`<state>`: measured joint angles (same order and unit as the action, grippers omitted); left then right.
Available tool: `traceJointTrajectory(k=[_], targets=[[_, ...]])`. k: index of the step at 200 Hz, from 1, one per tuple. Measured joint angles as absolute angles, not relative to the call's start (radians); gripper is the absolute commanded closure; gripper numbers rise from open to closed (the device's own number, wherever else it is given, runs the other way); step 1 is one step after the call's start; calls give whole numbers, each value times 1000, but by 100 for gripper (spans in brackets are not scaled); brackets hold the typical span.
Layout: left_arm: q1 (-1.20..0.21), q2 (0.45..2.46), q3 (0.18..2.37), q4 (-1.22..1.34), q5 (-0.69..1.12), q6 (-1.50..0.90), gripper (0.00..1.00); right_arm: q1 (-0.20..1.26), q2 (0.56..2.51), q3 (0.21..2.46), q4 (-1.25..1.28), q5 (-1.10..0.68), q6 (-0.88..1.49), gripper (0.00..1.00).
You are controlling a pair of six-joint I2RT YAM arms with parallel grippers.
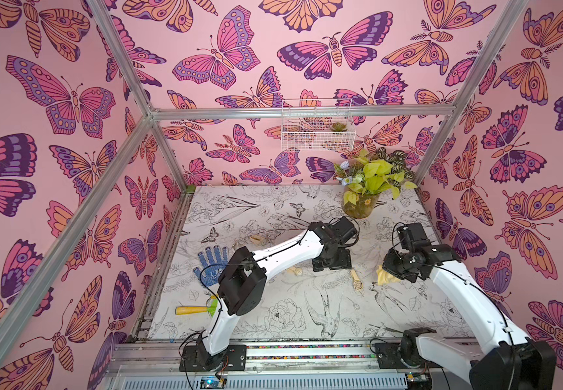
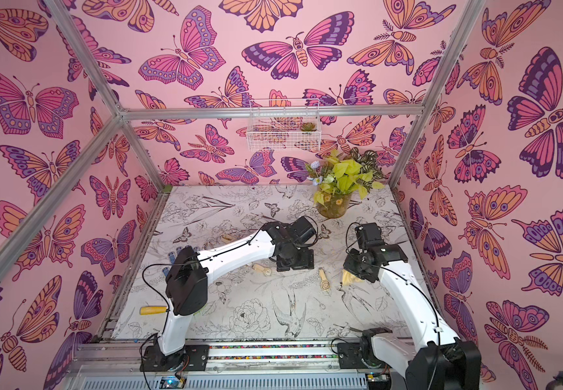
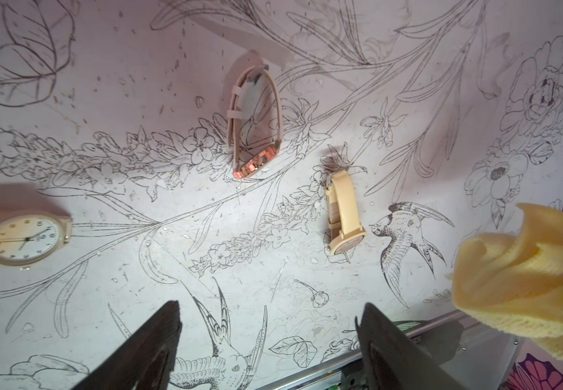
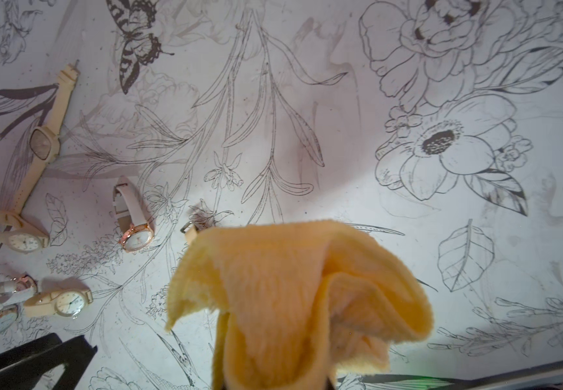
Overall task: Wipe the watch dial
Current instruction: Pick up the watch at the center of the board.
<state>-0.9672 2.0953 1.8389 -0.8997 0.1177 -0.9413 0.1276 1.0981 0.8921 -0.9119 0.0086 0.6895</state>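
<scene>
Several watches lie on the flower-printed table. In the left wrist view a cream-yellow watch (image 3: pixel 344 216) lies on its side, a pink-strapped watch (image 3: pixel 256 121) lies beyond it, and a round white-dial watch (image 3: pixel 23 236) lies face up. The cream-yellow watch (image 1: pixel 357 280) sits between the two arms in both top views. My left gripper (image 3: pixel 266 314) hangs open above the bare table, nothing between its fingers (image 3: pixel 151 347). My right gripper (image 1: pixel 395 266) is shut on a yellow cloth (image 4: pixel 300 297), which hides its fingers and hangs just right of the cream-yellow watch.
A blue work glove (image 1: pixel 211 263) and a yellow-handled tool (image 1: pixel 194 309) lie at the table's left. A potted plant (image 1: pixel 361 202) stands at the back right under a wire basket (image 1: pixel 317 130). More watches (image 4: pixel 67 302) cluster near the left arm. A metal rail (image 1: pixel 307 347) edges the front.
</scene>
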Motion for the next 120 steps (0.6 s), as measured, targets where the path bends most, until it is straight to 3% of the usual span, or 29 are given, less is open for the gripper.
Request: traceJointTrajectory(k=[46, 81, 120], targets=[[-974, 2202, 1970, -904, 172, -1016, 27, 100, 1057, 892, -956, 78, 710, 100], [-1003, 2283, 2055, -912, 211, -1054, 40, 63, 1003, 876, -968, 115, 710, 100], [-1048, 2362, 2113, -912, 247, -1065, 46, 38, 967, 839, -970, 120, 710, 100]])
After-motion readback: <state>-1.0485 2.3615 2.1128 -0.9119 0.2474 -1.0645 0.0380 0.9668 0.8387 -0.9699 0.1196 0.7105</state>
